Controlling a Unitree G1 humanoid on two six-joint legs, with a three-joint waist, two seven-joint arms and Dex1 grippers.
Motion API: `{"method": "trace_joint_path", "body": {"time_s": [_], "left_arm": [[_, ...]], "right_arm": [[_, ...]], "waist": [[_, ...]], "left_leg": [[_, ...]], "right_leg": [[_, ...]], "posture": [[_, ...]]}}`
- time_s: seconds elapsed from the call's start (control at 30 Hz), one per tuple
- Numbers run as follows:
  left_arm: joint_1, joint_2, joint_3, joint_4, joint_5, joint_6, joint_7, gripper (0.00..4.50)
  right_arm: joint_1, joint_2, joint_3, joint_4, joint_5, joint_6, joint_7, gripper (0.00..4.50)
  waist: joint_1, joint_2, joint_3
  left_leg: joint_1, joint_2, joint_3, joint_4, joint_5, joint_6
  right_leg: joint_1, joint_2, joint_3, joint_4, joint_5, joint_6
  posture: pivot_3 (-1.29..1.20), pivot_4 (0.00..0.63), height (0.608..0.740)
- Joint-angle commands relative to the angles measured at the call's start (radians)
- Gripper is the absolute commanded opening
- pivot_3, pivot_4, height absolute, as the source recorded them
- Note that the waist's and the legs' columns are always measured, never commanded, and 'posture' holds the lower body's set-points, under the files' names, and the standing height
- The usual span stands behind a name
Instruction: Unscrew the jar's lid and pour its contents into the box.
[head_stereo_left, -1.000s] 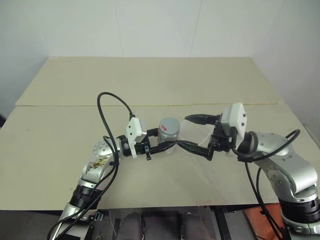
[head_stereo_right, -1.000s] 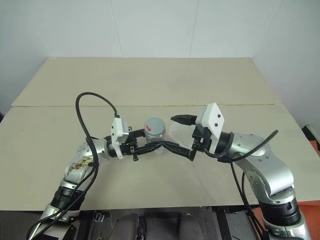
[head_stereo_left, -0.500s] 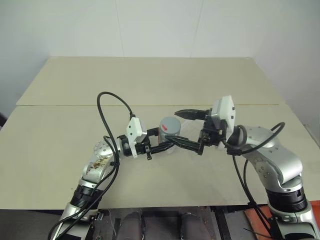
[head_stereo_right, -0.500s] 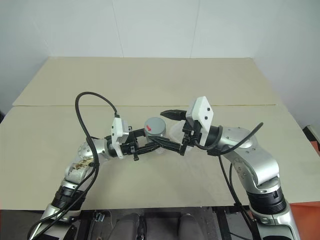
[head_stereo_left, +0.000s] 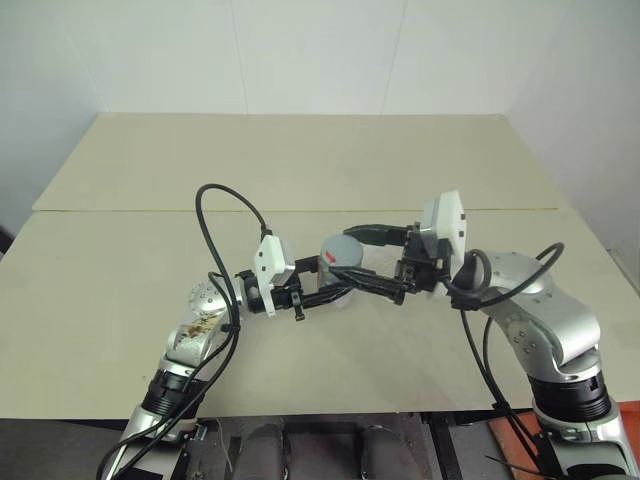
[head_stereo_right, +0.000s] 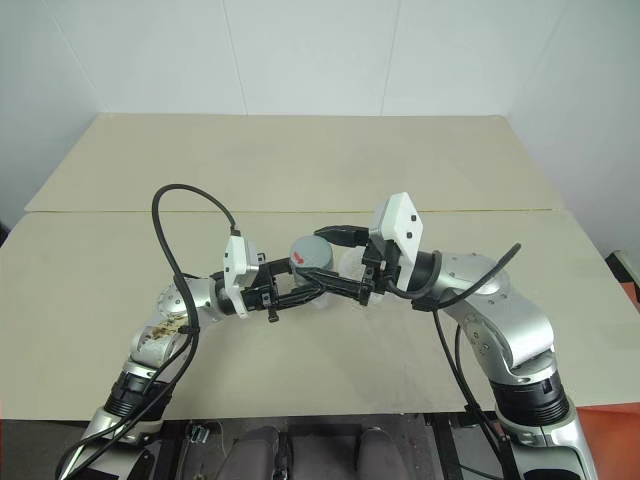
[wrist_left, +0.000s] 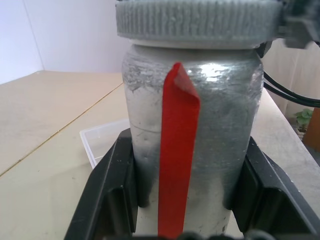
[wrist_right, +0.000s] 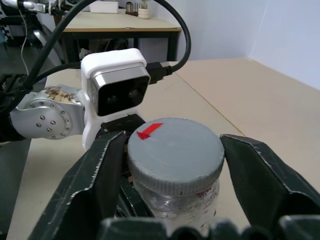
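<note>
At the left of the head views, the left gripper (head_stereo_left: 330, 292) reaches level toward the middle and is clamped on the jar (head_stereo_left: 335, 272), its two black fingers (wrist_left: 116, 192) pressed against either side of the silver-grey body so that the jar stands upright, its long axis vertical and its red stripe (wrist_left: 176, 150) facing that wrist. The jar is held over the pale table (head_stereo_left: 300, 170), roughly midway between the two arms. On top sits the lid (wrist_right: 175, 152), still screwed on, with its small red mark near the edge toward the left arm. From the right, the right gripper (head_stereo_right: 345, 262) comes in level at lid height, so the lid lies straight ahead of it, between its fingers. The right wrist view shows the fingers (wrist_right: 97, 175) bracketing the ribbed rim: one looks to be touching or nearly touching, while the other has a thin gap beside it, so the jaws are partly closed around the lid, and whether they have a firm hold cannot be told. Judging by this, the coming move is to finish the squeeze and twist about the jar's upright axis while the left gripper braces it. The left wrist view adds the box (wrist_left: 102, 142), a clear shallow tray lying on the table just behind the jar, which in the head views is only faint. The jar's contents are hidden inside.
</note>
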Motion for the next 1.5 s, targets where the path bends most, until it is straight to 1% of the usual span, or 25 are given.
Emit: {"method": "trace_joint_path", "body": {"time_s": [0.03,0.43,0.57,0.9,1.1,1.3,1.5], "left_arm": [[-0.01,-0.004,0.001,-0.02,-0.003,-0.025,-0.002,2.0],[-0.02,-0.003,0.002,-0.013,-0.003,-0.03,-0.008,2.0],[-0.018,-0.002,0.001,-0.016,-0.003,-0.029,-0.008,2.0],[-0.02,-0.001,-0.001,-0.01,-0.004,-0.029,-0.013,2.0],[-0.015,0.009,-0.01,-0.009,0.002,-0.037,-0.029,2.0],[-0.015,0.044,-0.008,-0.023,-0.041,-0.017,-0.11,2.0],[-0.024,0.076,-0.012,-0.046,-0.11,0.035,-0.199,2.0]], "right_arm": [[-0.018,0.0,-0.012,-0.015,0.009,-0.01,0.004,3.61],[-0.024,0.001,-0.007,-0.002,-0.001,-0.021,0.011,3.61],[-0.019,0.002,-0.013,-0.007,0.004,-0.022,0.013,2.82],[-0.023,0.003,-0.011,-0.006,-0.006,-0.028,0.01,2.82],[-0.037,-0.004,-0.04,-0.016,0.021,-0.026,0.018,2.82],[-0.034,-0.059,-0.075,0.0,0.056,-0.038,0.107,2.82],[-0.076,-0.063,-0.083,0.048,0.111,-0.04,0.19,2.82]], "waist": [[0.0,0.0,0.0],[0.0,0.0,0.0],[0.0,0.0,0.0],[0.0,0.0,0.0],[0.0,0.0,0.0],[0.0,0.0,0.0],[-0.002,0.0,0.0]], "left_leg": [[0.0,0.0,0.0,0.0,0.0,0.0],[0.0,0.0,0.0,0.0,0.0,0.0],[0.0,0.0,0.0,0.0,0.0,0.0],[0.0,0.0,0.0,0.0,0.0,0.0],[0.0,0.0,0.0,0.0,0.0,0.0],[0.0,0.0,0.0,0.0,0.0,0.0],[0.0,0.0,0.0,0.0,0.0,0.0]], "right_leg": [[0.0,0.0,0.0,0.0,0.0,0.0],[0.0,0.0,0.0,0.0,0.0,0.0],[0.0,0.0,0.0,0.0,0.0,0.0],[0.0,0.0,0.0,0.0,0.0,0.0],[0.0,0.0,0.0,0.0,0.0,0.0],[0.0,0.0,0.0,0.0,0.0,0.0],[0.0,0.0,0.0,0.0,0.0,0.0]], "posture": [[0.0,0.15,0.74],[0.0,0.15,0.74],[0.0,0.15,0.74],[0.0,0.15,0.74],[0.0,0.15,0.74],[0.0,0.15,0.74],[0.0,0.15,0.74]]}}
